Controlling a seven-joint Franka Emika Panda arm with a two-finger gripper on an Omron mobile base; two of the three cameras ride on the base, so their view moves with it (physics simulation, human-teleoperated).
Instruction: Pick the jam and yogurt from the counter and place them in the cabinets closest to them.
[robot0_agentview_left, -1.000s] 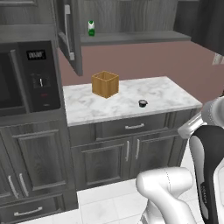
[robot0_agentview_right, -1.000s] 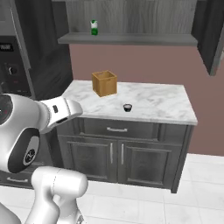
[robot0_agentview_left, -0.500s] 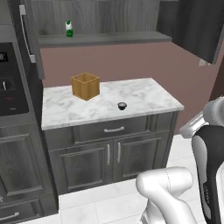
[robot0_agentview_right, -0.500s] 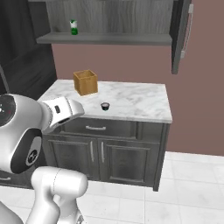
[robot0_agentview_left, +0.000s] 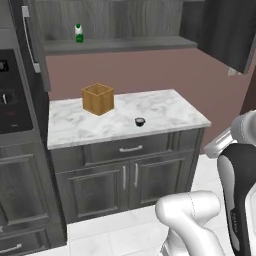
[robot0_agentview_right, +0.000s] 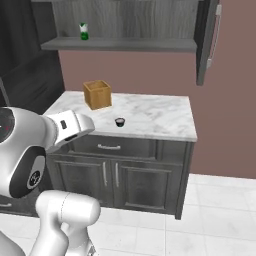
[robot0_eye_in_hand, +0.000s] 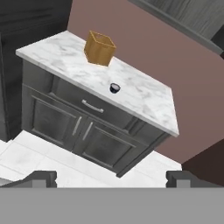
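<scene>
The jam is out of view. The yogurt (robot0_agentview_left: 78, 33) (robot0_agentview_right: 84, 31), a small white and green container, stands upright at the left end of the flat shelf of the cabinets (robot0_agentview_left: 130, 45) (robot0_agentview_right: 145, 45). Below lies the white marble counter (robot0_agentview_left: 165, 112) (robot0_agentview_right: 160, 117) (robot0_eye_in_hand: 144, 98). In the hand view my gripper (robot0_eye_in_hand: 111, 179) is open, its fingertips (robot0_eye_in_hand: 41, 178) far apart with nothing between them. It hangs well back from the counter, over the tiled floor.
A tan wooden box (robot0_agentview_left: 98, 98) (robot0_agentview_right: 97, 94) (robot0_eye_in_hand: 99, 47) sits at the counter's back left. A small dark cup (robot0_agentview_left: 140, 121) (robot0_agentview_right: 119, 122) (robot0_eye_in_hand: 114, 88) stands near the front edge. Cabinet doors (robot0_agentview_left: 32, 40) (robot0_agentview_right: 207, 40) hang open on both sides. A dark oven column (robot0_agentview_left: 12, 100) stands to the left.
The base has driven, so the whole scene slid left in both base views. Box, cup and yogurt keep their places. The gripper stays open.
</scene>
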